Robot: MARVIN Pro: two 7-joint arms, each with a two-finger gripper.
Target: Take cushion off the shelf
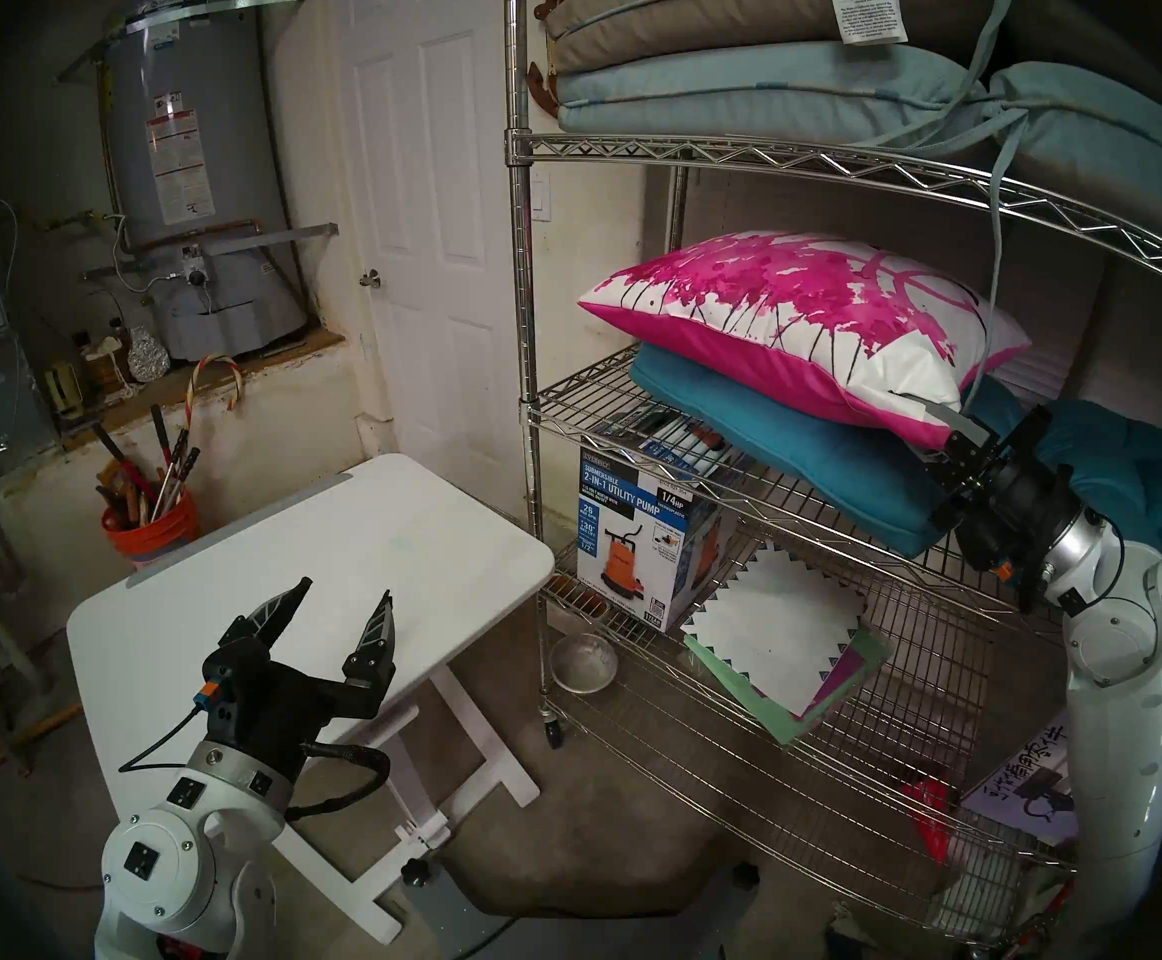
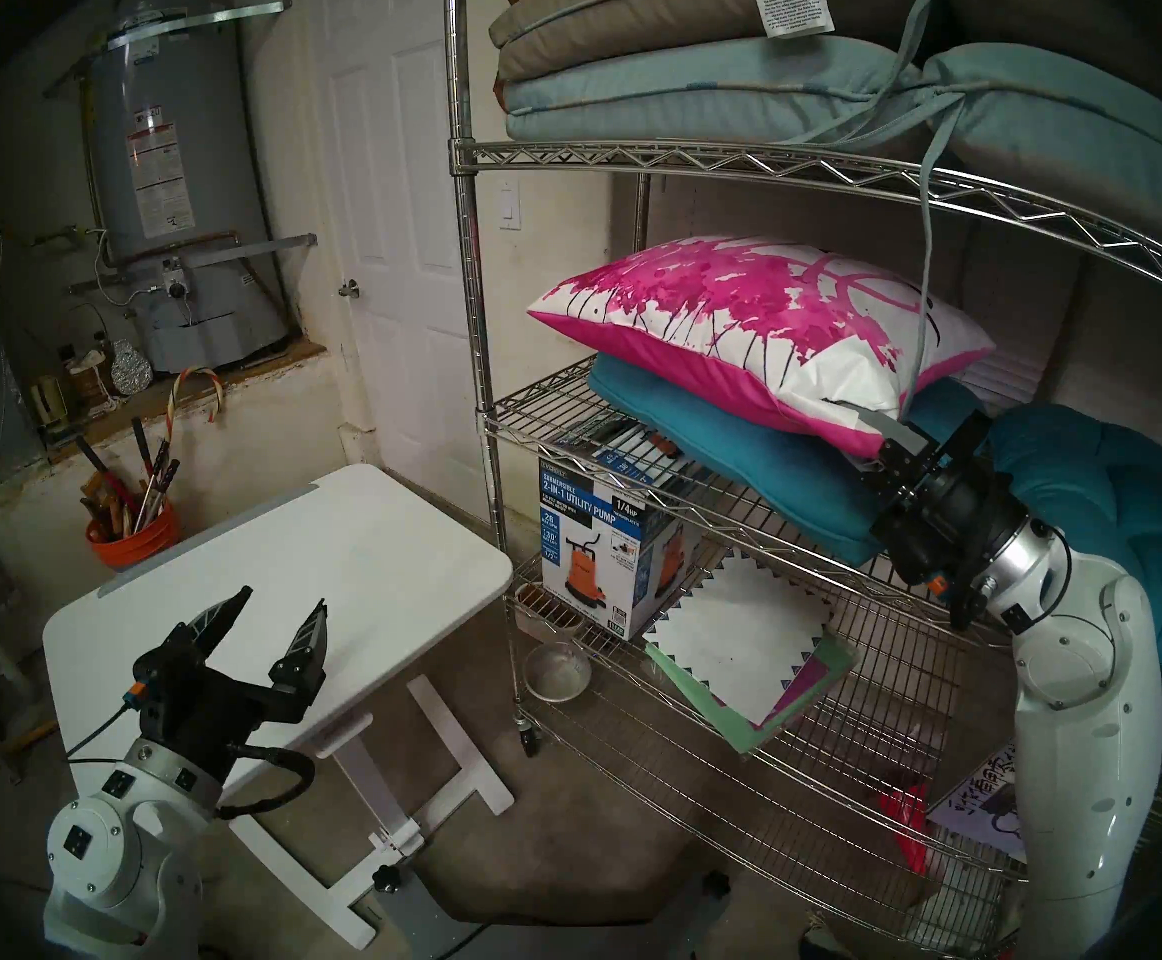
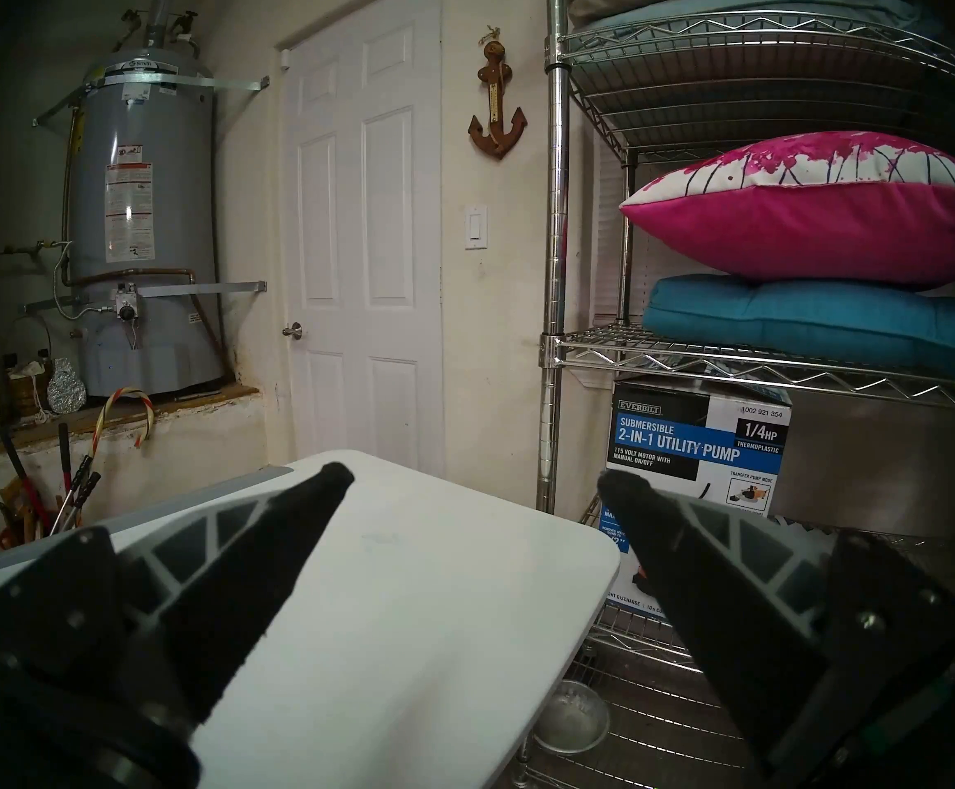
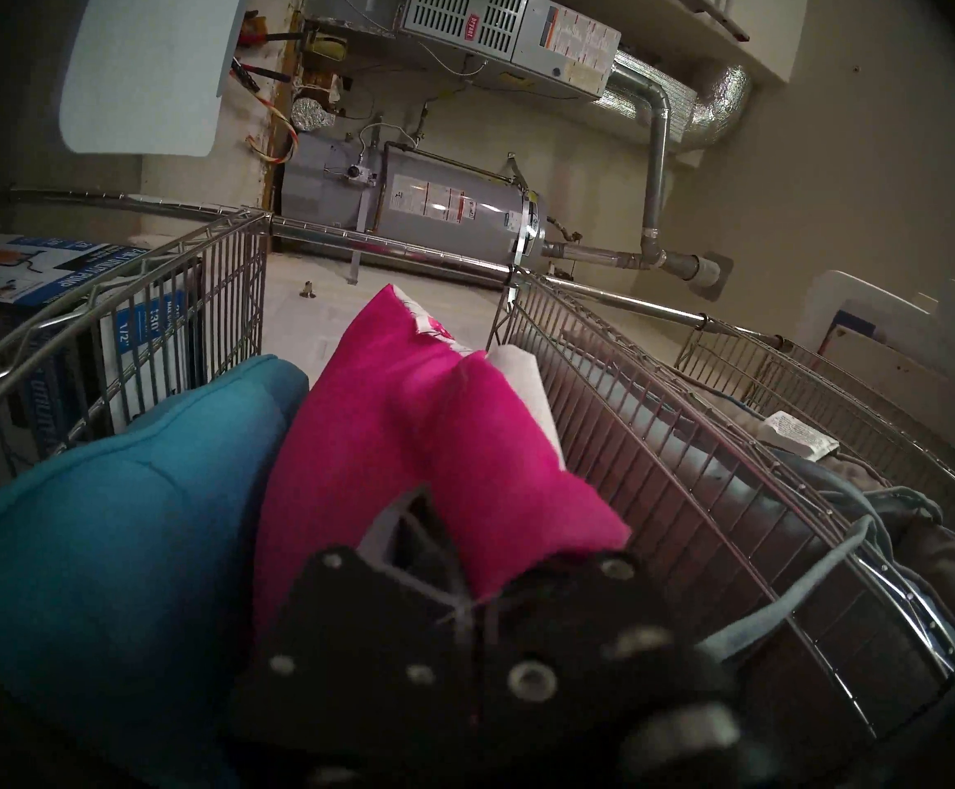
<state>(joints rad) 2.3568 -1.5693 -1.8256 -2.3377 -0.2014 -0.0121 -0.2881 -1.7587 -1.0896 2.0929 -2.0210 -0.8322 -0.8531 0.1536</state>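
Shelf (image 1: 521, 259): chrome wire rack fills the right half of my head views, several grid tiers on round posts. Top tier visible carries tan and pale blue flat pads (image 1: 737, 86), stacked, with ties hanging down.

White table (image 1: 329, 557): stands left of the rack, close to its front post, top bare.

Teal seat cushion (image 1: 793, 453): lies flat on the middle tier, overhanging the front edge toward me.

Cushion (image 1: 793, 314): on the middle tier, resting directly on top of the teal seat cushion. White face with magenta splashes and thin dark lines turned up, solid magenta side underneath and toward the front. Its near right corner is pinched and pulled slightly off the teal one.

Pump box (image 1: 640, 522): on the tier below, upright, blue and white with an orange pump printed on it. Beside it some flat paper sheets (image 1: 779, 633).

Right gripper (image 1: 938, 415): reaching in at middle-tier height from the right, tilted a little upward. I read the fingers as closed together on the cushion's near corner; the right wrist view shows magenta fabric bunched between them (image 4: 441, 520).

Left gripper (image 1: 343, 602): held level above the white table's near end, 2 fingers spread wide, nothing between them. My left wrist view confirms the gap, with table top showing through it.
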